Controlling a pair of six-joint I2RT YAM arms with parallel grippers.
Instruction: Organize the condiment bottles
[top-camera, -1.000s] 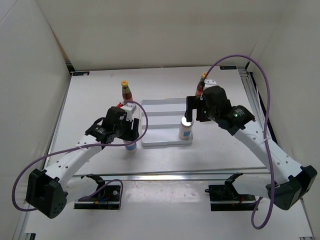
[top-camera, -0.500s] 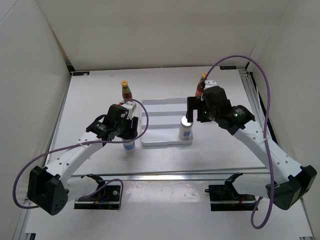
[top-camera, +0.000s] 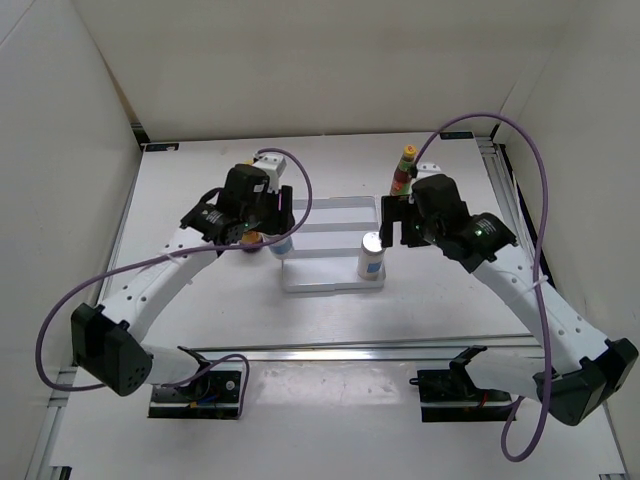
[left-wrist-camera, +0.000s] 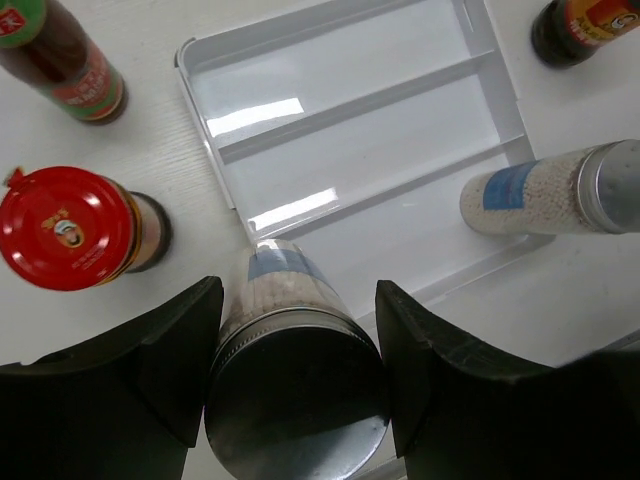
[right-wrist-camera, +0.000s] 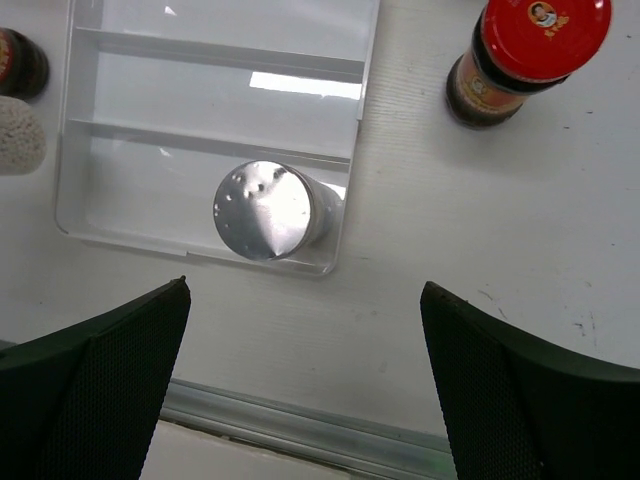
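Firmly clamped left gripper (left-wrist-camera: 297, 372) on a silver-capped shaker (left-wrist-camera: 284, 288) at the white tray (left-wrist-camera: 330, 75)'s left edge. Spread right gripper (right-wrist-camera: 303, 300) wide, gripped nothing, hovered above second shaker (right-wrist-camera: 265, 210) standing in tray's near right corner. Saw red-lidded jar (left-wrist-camera: 65, 228) just left of tray.

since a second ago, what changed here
The left arm carried the held shaker away from the bases to the left edge of the tray, jaws shut on it. The right arm edged rightward, jaws open. The tray and the shaker standing in it stayed put.
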